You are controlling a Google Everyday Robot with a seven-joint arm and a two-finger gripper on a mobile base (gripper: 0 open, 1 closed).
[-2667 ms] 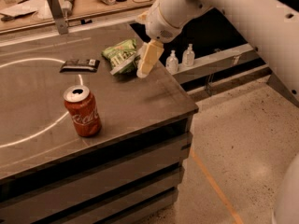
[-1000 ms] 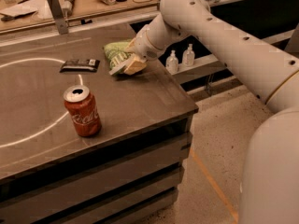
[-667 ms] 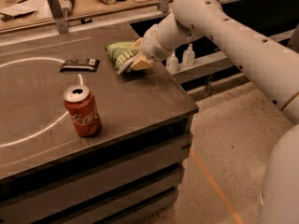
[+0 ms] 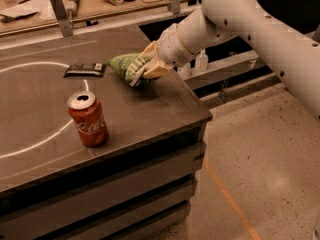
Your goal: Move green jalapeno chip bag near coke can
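Clamping my pincer (image 4: 151, 67) shut on the green jalapeno chip bag (image 4: 125, 65); coke can (image 4: 89, 120) stands apart on the worktop (image 4: 160, 109).

Dark grey-brown drawer table (image 4: 150, 109) stood on speckled concrete floor (image 4: 265, 144) w/ orange line (image 4: 226, 194); light wooden bench (image 4: 100, 4) behind. Gripper (image 4: 151, 62) was over table's rear right.
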